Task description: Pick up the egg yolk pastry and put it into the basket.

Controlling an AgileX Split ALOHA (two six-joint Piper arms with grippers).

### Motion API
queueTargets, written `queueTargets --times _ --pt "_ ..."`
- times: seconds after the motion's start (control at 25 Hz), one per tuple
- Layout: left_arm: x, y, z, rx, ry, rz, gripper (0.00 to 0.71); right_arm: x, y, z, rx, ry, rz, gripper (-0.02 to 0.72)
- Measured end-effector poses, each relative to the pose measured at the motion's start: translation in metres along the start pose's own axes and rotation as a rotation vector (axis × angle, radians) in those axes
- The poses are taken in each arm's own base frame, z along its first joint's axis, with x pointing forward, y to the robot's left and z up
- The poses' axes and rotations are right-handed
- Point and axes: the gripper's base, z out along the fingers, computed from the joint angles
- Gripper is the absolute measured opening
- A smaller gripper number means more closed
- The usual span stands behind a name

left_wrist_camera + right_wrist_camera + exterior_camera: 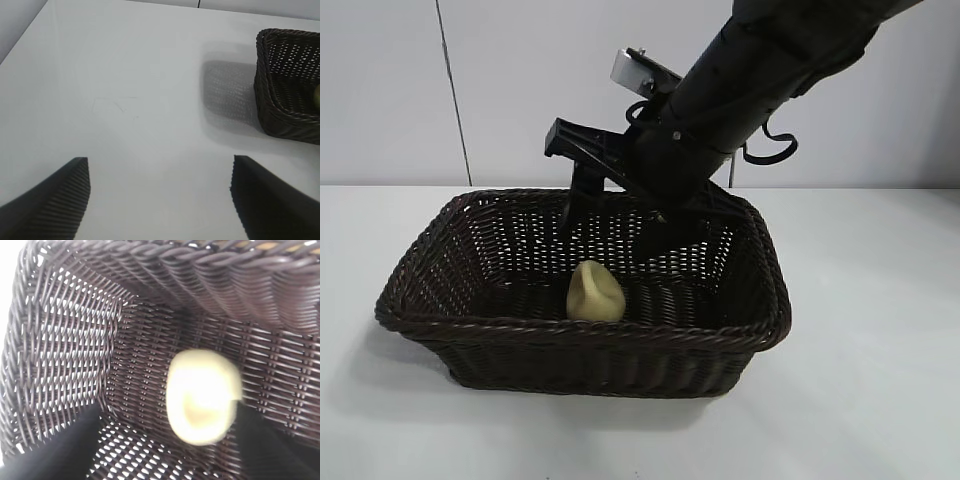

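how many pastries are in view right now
1: the egg yolk pastry lies on the floor of the basket, near its front wall, below the right gripper. None elsewhere.

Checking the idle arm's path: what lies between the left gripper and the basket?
Only bare white table, as the left wrist view shows: the open left gripper hovers over it, and the basket sits beyond with its shadow alongside.

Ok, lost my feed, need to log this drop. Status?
Right gripper open, down inside the basket. Egg yolk pastry lying free on the basket floor. Left gripper open, parked over bare table. Nothing in the way.
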Motion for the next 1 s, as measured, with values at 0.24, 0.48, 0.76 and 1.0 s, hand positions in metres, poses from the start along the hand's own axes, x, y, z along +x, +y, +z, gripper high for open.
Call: queueTargets --times 0.24,0.48,0.76,1.0 --pt "0.000 0.000 0.000 0.000 0.000 0.000 0.566 -0.014 0.016 -0.014 -0.032 0.048 -0.055 0.601" --pt "0.000 0.000 0.000 0.000 0.000 0.000 0.566 -0.032 0.024 -0.041 0.096 0.138 -0.147 0.590" --pt "0.000 0.000 0.000 0.000 0.000 0.000 0.566 -0.048 0.015 -0.068 0.277 0.196 -0.225 0.589" --pt "0.000 0.000 0.000 0.000 0.000 0.000 0.566 -0.063 -0.030 -0.085 0.348 0.224 -0.113 0.588"
